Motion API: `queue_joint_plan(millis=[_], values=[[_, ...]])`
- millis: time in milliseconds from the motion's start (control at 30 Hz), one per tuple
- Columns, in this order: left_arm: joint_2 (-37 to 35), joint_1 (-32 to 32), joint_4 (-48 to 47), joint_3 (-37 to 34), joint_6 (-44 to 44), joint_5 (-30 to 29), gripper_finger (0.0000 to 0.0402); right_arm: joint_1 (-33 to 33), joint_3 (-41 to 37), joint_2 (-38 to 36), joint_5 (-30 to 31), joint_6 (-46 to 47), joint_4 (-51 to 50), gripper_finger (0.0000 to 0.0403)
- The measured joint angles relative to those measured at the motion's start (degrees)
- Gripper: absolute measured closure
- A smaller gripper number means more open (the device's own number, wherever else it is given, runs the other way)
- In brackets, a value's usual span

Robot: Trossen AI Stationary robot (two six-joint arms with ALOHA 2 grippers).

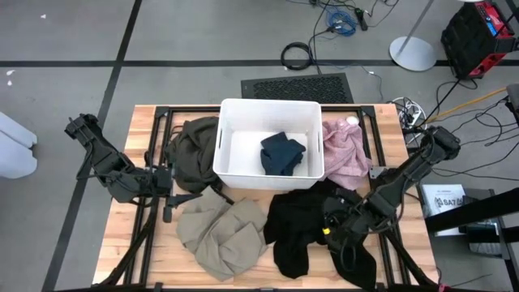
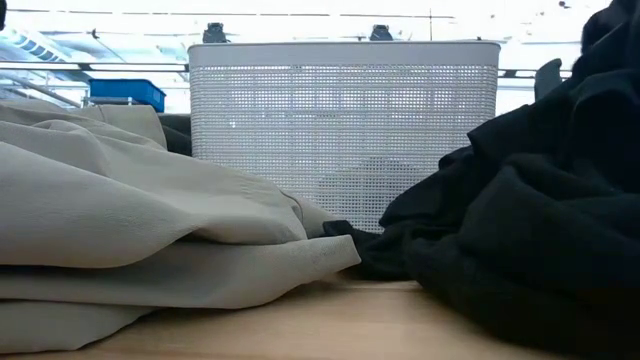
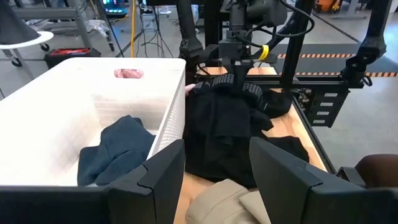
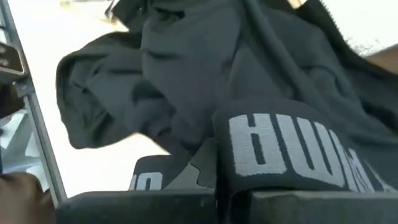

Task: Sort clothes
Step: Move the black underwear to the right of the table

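Observation:
A black garment [image 1: 304, 231] lies bunched on the table's near right, with my right gripper [image 1: 328, 229] shut on it. Beside it, nearer the left, is a beige garment [image 1: 220, 231]. The white bin [image 1: 229, 166] stands at the far middle and holds a dark teal garment [image 1: 282, 152]. An olive-green garment [image 1: 190, 150] lies against the bin's left wall and a pink one [image 1: 345, 150] against its right wall. My left gripper [image 1: 166, 182] hovers open at the left, over the olive garment's near edge, its fingers [image 3: 163, 171] holding nothing. My right gripper pinches the black garment's band with white lettering [image 4: 292, 149] between its two fingers. The fingers come from above, slanting down. The band [image 3: 239, 84] is raised, the cloth drapes down below it, and the rest lies heaped on the table.
A black metal frame [image 1: 154, 122] runs around the wooden table top. Bare wood shows along the near edge [image 2: 330, 325]. Cables and a red case [image 1: 478, 36] lie on the floor beyond the table.

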Motion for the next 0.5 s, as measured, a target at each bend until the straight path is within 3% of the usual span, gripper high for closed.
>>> queue_joint_plan(millis=[167, 500], values=[[0.05, 0.00, -0.53, -0.02, -0.49, 0.13, 0.0210, -1.78, 1.47, 0.00, -0.31, -3.08, -0.52, 0.0358], [2.54, 0.00, -1.11, -0.02, -1.88, 1.62, 0.0210, -4.20, 10.65, 0.00, -11.20, -5.34, -6.43, 0.0243]])
